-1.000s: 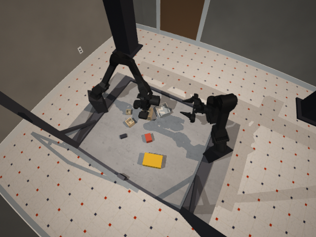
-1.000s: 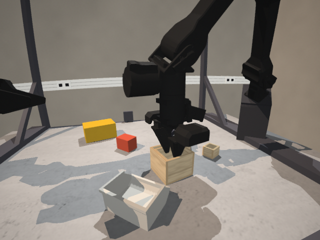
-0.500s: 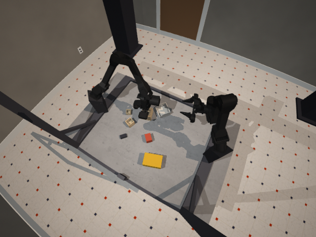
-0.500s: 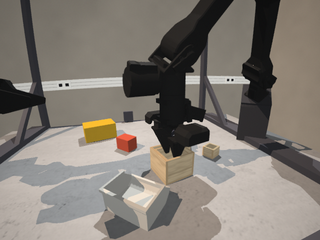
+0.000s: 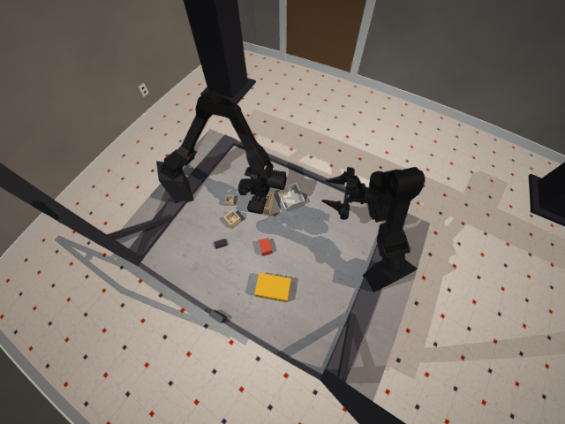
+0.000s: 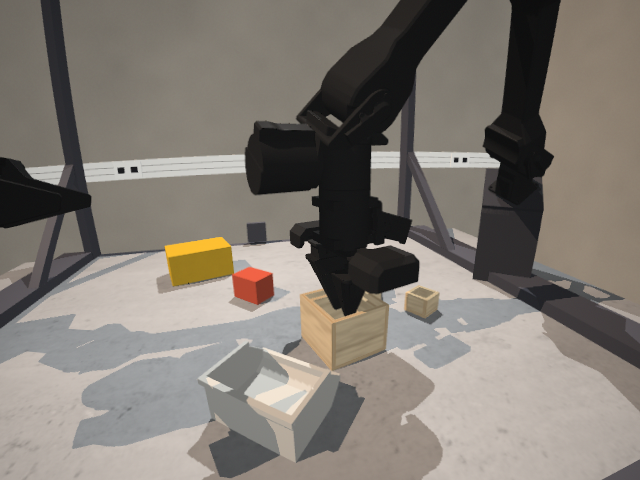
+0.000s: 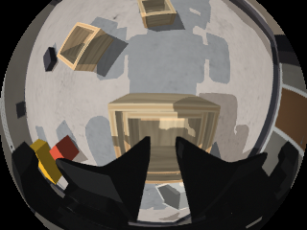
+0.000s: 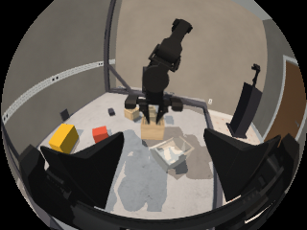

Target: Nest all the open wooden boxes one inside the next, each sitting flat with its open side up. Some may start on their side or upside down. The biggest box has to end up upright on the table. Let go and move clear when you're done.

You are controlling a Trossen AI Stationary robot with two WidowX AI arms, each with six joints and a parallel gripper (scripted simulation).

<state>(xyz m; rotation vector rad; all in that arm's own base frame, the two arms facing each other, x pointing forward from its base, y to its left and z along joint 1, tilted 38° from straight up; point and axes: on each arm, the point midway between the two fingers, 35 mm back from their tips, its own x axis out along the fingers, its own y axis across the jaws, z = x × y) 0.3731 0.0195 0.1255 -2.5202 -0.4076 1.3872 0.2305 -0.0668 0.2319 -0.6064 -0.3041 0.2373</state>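
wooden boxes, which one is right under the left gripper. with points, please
The large wooden box (image 5: 270,205) (image 6: 360,338) (image 7: 163,102) (image 8: 153,133) beside the grey bin (image 5: 291,199) (image 6: 245,421) (image 7: 170,197) (image 8: 164,161): the left gripper (image 5: 259,200) (image 6: 345,310) (image 7: 163,141) (image 8: 153,123) is at its opening, while the small box (image 5: 229,200) (image 6: 421,304) (image 7: 159,20) and mid-sized box (image 5: 232,219) (image 7: 96,48) (image 8: 131,114) stand apart.

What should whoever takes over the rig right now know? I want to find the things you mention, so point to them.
Left hand (image 5: 259,196) (image 6: 346,310) (image 7: 163,139) (image 8: 153,120): fingers apart, lowered into the nested boxes.
Right hand (image 5: 325,190) (image 6: 87,200) (image 8: 163,136): open, off to the side.
Done: biggest wooden box (image 5: 270,205) (image 6: 360,338) (image 7: 163,102) (image 8: 153,133) upright on the table, second box (image 7: 158,126) inside it.
Left: medium box (image 5: 228,223) (image 7: 93,53) (image 8: 130,114), then smallest box (image 5: 229,199) (image 6: 422,305) (image 7: 158,20), both loose, open side up.
The grey bin (image 5: 291,199) (image 6: 253,418) (image 7: 175,196) (image 8: 165,160) isn't wooden; leave it.
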